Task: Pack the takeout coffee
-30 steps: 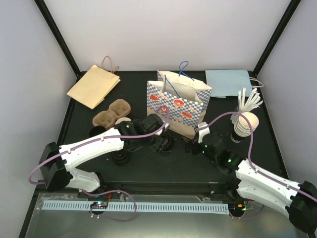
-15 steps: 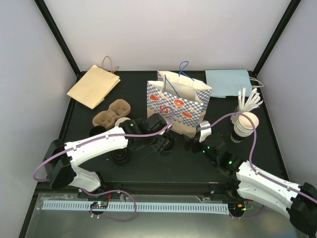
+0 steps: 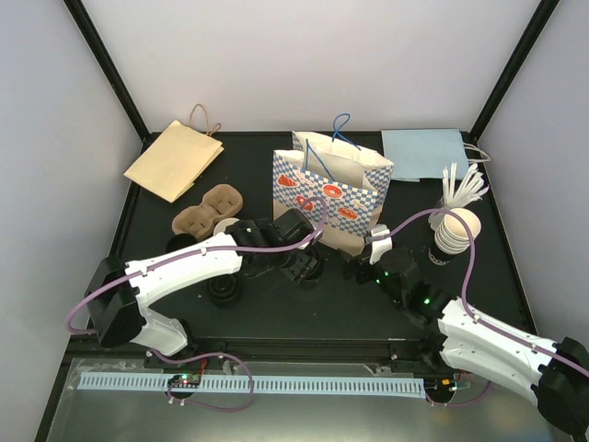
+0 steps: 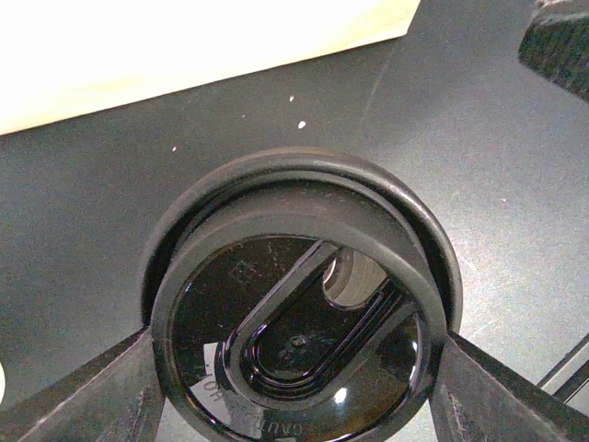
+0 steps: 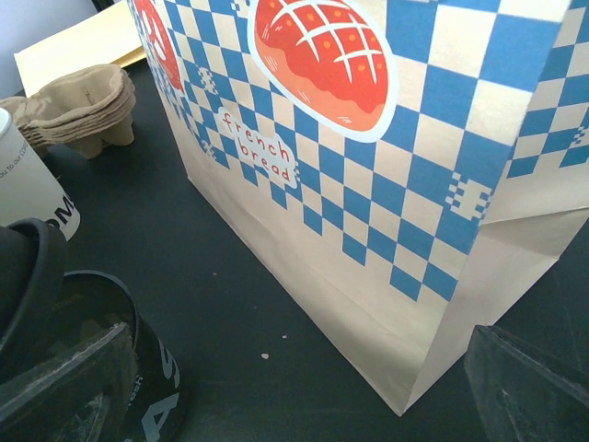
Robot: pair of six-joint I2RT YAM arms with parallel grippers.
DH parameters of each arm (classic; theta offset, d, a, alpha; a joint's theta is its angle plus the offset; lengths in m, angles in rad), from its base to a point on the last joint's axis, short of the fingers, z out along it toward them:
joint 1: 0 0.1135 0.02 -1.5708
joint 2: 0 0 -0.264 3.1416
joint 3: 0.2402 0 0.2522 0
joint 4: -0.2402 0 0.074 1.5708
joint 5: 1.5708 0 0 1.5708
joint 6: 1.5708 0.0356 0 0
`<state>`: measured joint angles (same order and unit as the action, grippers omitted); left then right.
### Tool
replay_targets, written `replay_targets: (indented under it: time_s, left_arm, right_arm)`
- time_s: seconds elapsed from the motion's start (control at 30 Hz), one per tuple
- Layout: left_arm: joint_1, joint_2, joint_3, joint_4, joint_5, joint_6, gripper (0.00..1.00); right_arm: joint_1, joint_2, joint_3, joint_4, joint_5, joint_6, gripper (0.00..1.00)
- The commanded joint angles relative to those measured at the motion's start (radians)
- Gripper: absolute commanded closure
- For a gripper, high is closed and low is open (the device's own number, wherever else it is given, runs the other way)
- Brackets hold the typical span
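In the left wrist view my left gripper (image 4: 294,378) is shut on a black coffee lid (image 4: 267,295) with a sip hole, one finger on each side of it. Just under the lid is the rim of a black cup (image 4: 396,189), and the lid sits slightly off-centre over it. From above, that gripper (image 3: 300,261) and cup (image 3: 310,270) stand in front of the blue-checked paper bag (image 3: 331,189). My right gripper (image 3: 355,269) is open and empty near the bag's near right corner (image 5: 433,368). The right wrist view shows the black cup (image 5: 152,396) at the lower left.
Brown cup carriers (image 3: 210,210) and a white cup (image 5: 28,184) lie left of the bag. A black stack (image 3: 225,290) sits under the left arm. Flat brown bag (image 3: 175,158) and blue bag (image 3: 425,152) lie at the back. Stacked white cups (image 3: 456,230) and stirrers (image 3: 465,189) stand at the right.
My left arm has shifted a little to the right and toward the bag, the lid still in its fingers. The right arm has barely moved.
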<state>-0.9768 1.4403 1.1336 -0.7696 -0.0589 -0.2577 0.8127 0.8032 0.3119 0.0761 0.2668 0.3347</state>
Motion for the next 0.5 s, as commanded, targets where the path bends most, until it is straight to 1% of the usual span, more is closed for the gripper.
replay_targets:
  time_s: [0.0, 0.47]
  left_arm:
    - [-0.005, 0.017, 0.049, 0.002, 0.020, 0.036, 0.36]
    - [-0.005, 0.062, 0.077, -0.024, 0.026, 0.058, 0.36]
  right_arm:
    - [-0.004, 0.001, 0.000, 0.034, 0.030, -0.005, 0.00]
    - [-0.004, 0.011, 0.003, 0.036, 0.017, -0.008, 0.00]
